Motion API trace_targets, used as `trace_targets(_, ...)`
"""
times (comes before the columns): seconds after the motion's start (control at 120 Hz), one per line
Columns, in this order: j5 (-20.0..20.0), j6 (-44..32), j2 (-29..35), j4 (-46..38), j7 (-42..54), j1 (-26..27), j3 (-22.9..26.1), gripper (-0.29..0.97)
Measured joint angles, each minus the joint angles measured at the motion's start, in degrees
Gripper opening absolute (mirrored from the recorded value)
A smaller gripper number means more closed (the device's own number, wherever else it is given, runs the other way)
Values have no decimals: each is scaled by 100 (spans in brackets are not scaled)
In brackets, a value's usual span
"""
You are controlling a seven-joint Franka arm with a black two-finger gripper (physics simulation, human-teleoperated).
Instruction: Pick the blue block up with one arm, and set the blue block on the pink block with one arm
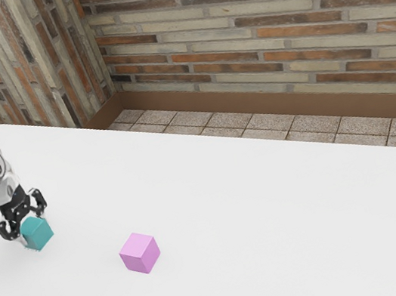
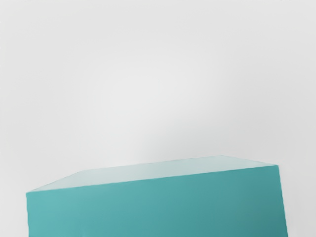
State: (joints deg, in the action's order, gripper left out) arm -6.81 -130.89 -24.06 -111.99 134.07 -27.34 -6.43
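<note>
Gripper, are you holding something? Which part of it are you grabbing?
Yes. The gripper holds the blue block, which looks teal here. Its two fingers seem to pinch the block's upper part from opposite sides.

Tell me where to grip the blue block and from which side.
Grip the blue block by two opposite side faces, coming down from above: it is a cube with flat, parallel sides, and the gripper sits right above it.

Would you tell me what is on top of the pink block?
Nothing: the top face of the pink block shows bare. The blue block is apart, at the gripper, which covers part of it.
</note>
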Motion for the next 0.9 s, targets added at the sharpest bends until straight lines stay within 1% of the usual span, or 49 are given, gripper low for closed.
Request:
trace_targets(0.067,-6,-10,9,0,26,1,7,44)
trace_targets(0.125,-14,-20,36,0,53,4,10,37)
trace_targets(0.208,-41,-40,132,-7,99,-1,33,31)
trace_targets(0.267,-71,-48,303,-40,129,-8,65,28)
trace_targets(0.383,-120,2,752,-254,72,-8,237,27)
trace_targets(0.5,-146,92,1193,-506,-50,23,585,28)
trace_targets(0.6,-149,195,1288,-556,-172,56,1002,31)
trace_targets(0.75,-124,385,1373,-563,-447,74,1769,35)
trace_targets(0.817,-115,458,1392,-568,-598,81,1981,36)
trace_targets(0.9,-144,521,1459,-654,-799,127,2082,37)
